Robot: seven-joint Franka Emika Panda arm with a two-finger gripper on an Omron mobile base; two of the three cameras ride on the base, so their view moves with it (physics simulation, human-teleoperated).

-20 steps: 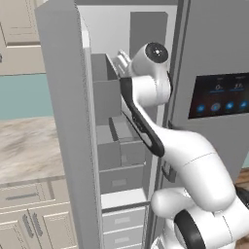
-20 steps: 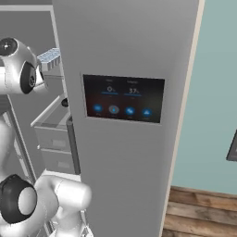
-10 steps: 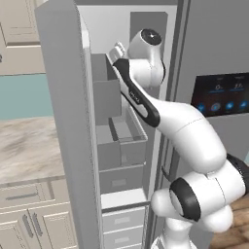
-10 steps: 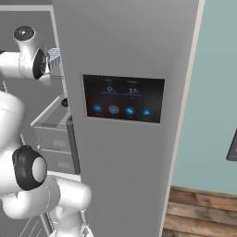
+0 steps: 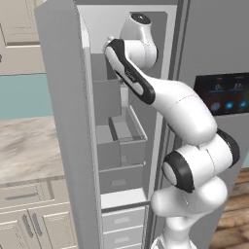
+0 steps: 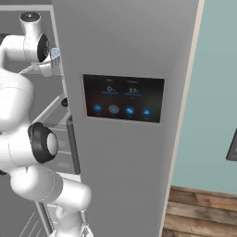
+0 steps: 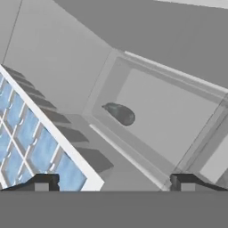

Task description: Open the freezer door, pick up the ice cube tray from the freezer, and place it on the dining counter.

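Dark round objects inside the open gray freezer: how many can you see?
1. A small dark rounded object lies in a gray bin in the hand view, beyond the pale blue ice cube tray. Others may be hidden.

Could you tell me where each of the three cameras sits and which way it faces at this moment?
Left base view: behind the arm on its left, facing the freezer past its swung-out freezer door; the white arm rises from lower right into the top.
Right base view: behind on its right, facing the touchscreen door; the arm stands at the left edge beside the ice cube tray.
Hand view: on the hand, looking along the claw at the tray and a small dark object.
Both base views share the arm and fridge.
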